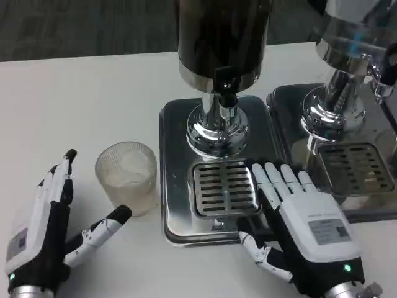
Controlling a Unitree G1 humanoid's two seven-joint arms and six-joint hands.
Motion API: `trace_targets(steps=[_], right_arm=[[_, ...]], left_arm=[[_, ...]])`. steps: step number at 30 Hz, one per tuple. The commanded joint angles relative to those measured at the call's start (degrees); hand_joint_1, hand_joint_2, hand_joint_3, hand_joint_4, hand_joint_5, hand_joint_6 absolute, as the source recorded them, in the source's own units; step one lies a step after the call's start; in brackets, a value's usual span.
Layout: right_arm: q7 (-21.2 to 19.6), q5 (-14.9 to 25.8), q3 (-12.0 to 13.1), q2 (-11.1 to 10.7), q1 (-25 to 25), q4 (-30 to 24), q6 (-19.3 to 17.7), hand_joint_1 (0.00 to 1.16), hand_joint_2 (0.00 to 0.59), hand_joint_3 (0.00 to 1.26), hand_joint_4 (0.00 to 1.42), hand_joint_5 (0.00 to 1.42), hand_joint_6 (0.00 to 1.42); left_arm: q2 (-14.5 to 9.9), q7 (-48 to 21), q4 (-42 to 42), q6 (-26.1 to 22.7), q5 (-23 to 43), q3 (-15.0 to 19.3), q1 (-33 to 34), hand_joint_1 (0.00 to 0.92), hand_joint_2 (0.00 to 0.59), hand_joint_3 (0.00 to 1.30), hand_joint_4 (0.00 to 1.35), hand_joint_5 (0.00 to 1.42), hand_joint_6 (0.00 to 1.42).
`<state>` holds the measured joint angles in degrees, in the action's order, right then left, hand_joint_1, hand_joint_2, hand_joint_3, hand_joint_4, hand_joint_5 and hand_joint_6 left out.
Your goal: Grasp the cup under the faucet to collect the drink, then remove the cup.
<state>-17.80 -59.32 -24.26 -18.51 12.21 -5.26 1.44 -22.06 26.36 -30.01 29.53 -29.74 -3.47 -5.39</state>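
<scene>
- Cup [127, 176]: we find it upright on the white table [74, 105], just left of the drip tray [180, 223], not yet under the faucet [225, 87].
- Left hand [46, 230]: open, empty, beside the cup.
- Right hand [298, 220]: open, flat on the tray's edge.
- Advice: we wrap the cup low, keep it level, then centre it over the grate [224, 188].

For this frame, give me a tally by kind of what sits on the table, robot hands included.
Drink dispensers: 2, the dark one and the silver one
Drip grilles: 2, one under the dark dispenser, one under the silver
Cups: 1, the ribbed clear cup
Robot hands: 2, left robot hand and right robot hand, both holding nothing
Total: 7
</scene>
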Motion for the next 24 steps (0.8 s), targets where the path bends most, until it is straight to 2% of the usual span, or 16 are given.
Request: trace_targets(steps=[1, 4, 9, 24], right_arm=[[0.2, -0.2, 0.2, 0.0, 0.4, -1.0, 0.8, 0.2, 0.487, 0.0, 0.0, 0.0, 0.0], [0.2, -0.2, 0.2, 0.0, 0.4, -1.0, 1.0, 0.2, 0.487, 0.0, 0.0, 0.0, 0.0], [0.1, -0.2, 0.1, 0.2, 0.4, -1.1, 1.4, 0.2, 0.486, 0.01, 0.0, 0.0, 0.0], [-0.4, -0.9, -0.5, 0.6, 0.8, -1.4, 1.7, 0.22, 0.48, 0.03, 0.0, 0.0, 0.0]], left_arm=[[1.1, 1.4, -3.8, 0.9, -0.5, -1.4, 3.5, 0.0, 0.0, 0.0, 0.0, 0.0, 0.0], [1.7, 2.3, -5.8, 1.1, -0.9, -2.2, 5.8, 0.002, 0.0, 0.0, 0.0, 0.0, 0.0], [1.8, 3.8, -9.4, 2.4, -0.8, -2.9, 8.4, 0.069, 0.0, 0.0, 0.0, 0.01, 0.0], [0.8, 5.3, -16.3, 5.6, -1.9, -5.7, 12.9, 0.209, 0.019, 0.0, 0.0, 0.19, 0.19]])
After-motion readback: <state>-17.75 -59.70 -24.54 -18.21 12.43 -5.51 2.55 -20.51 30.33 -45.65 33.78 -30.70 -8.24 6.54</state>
